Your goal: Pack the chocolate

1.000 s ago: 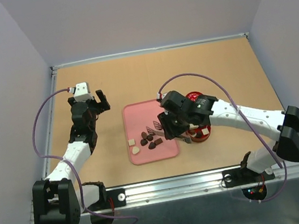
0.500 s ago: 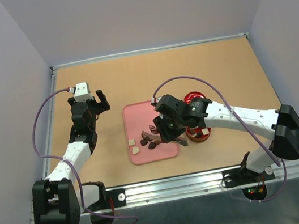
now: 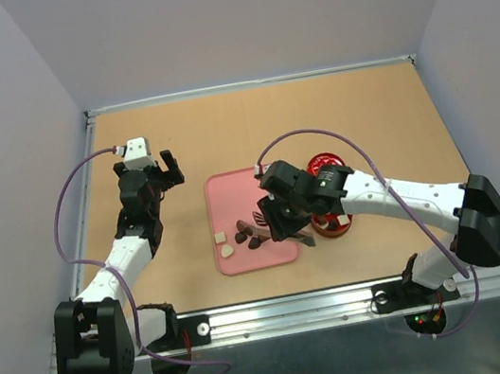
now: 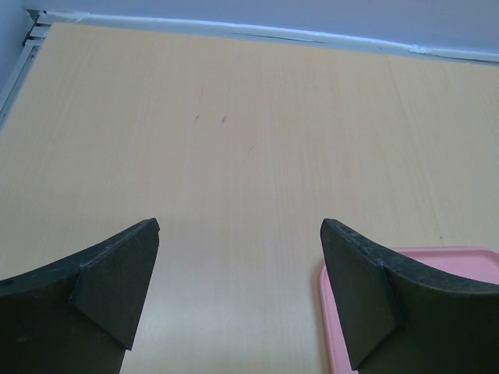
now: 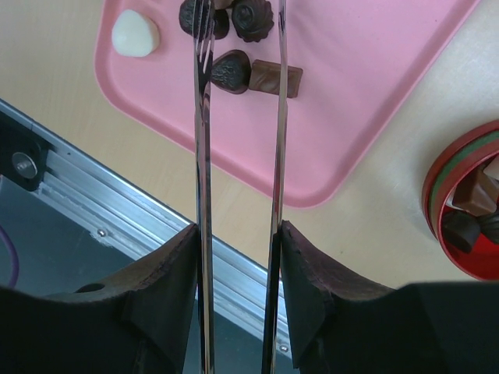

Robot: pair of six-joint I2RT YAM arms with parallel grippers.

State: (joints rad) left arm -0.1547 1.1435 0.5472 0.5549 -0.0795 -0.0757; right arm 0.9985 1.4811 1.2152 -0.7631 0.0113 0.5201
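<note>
The chocolates on the pink tray, with a few already in the red tin, are probably light, hard and slick, best pinched gently across their sides. The right gripper clamps metal tongs whose prongs stand parted astride a dark heart piece. The left gripper gapes empty.

Glossy chocolate, polished metal tongs

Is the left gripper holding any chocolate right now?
No, in the left wrist view the left gripper has its fingers wide apart with only bare table between them.
</note>
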